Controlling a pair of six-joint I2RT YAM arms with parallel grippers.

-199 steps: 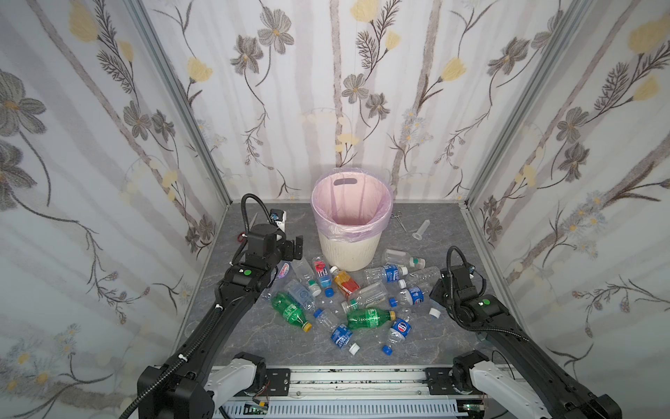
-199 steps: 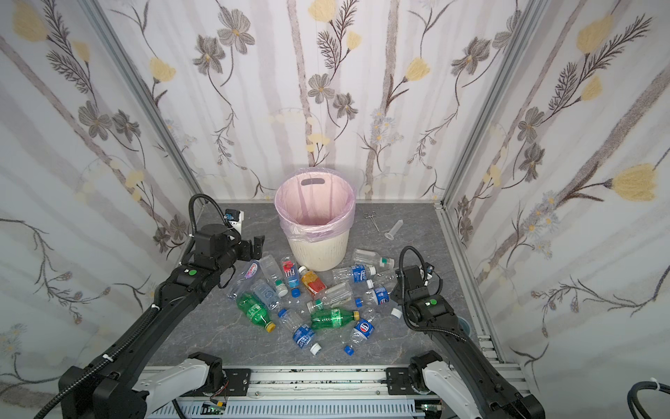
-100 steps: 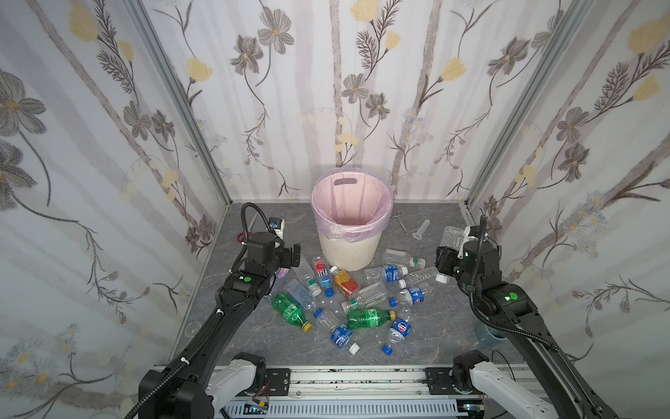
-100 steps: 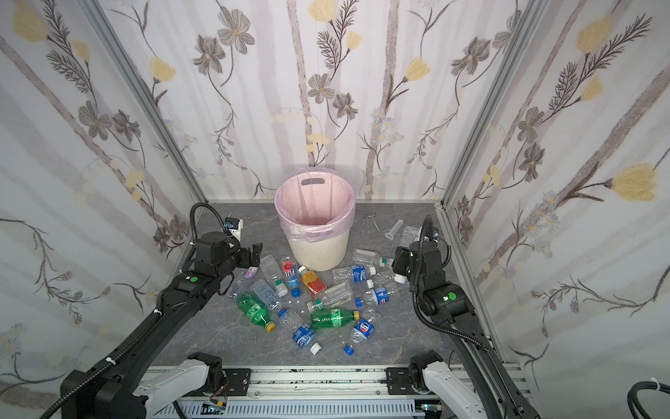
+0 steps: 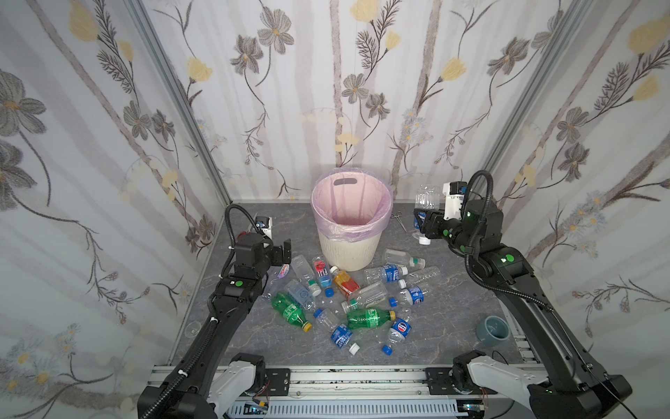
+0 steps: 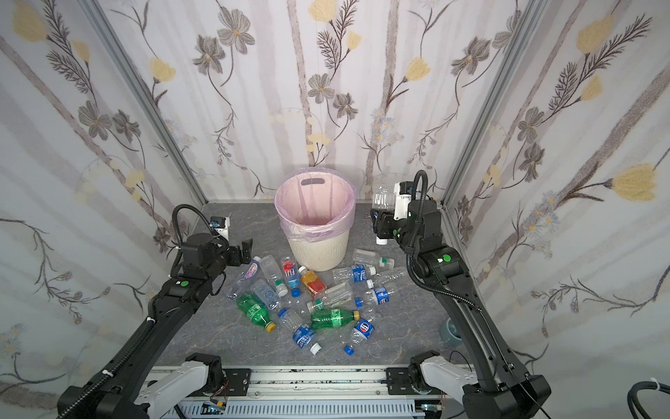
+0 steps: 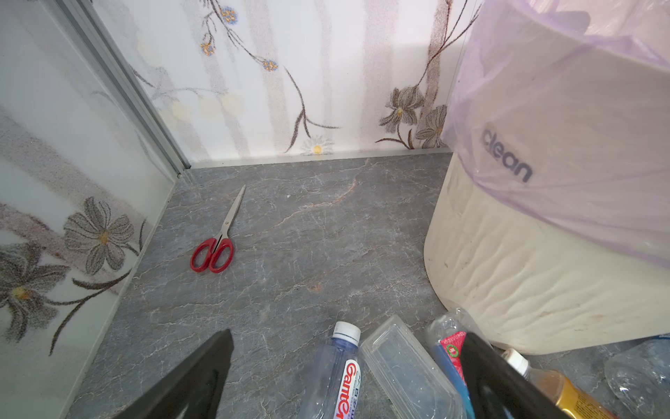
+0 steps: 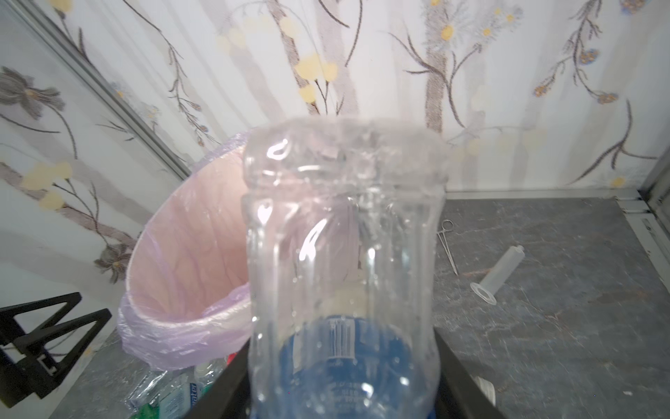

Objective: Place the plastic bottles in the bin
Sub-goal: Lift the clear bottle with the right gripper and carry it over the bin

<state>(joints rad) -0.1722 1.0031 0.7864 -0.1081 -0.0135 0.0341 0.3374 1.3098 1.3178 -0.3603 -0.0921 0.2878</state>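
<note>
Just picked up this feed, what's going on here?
The right gripper holds a clear blue-labelled bottle in the air, right of the bin and not yet over it. The left gripper hangs open and empty by the bin's left side, above the edge of the plastic bottles lying on the table.

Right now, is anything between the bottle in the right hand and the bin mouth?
Nothing visible. The right hand holds the clear bottle raised, right of the bin; only open air between them. Forceps lie flat on the table underneath.
</note>
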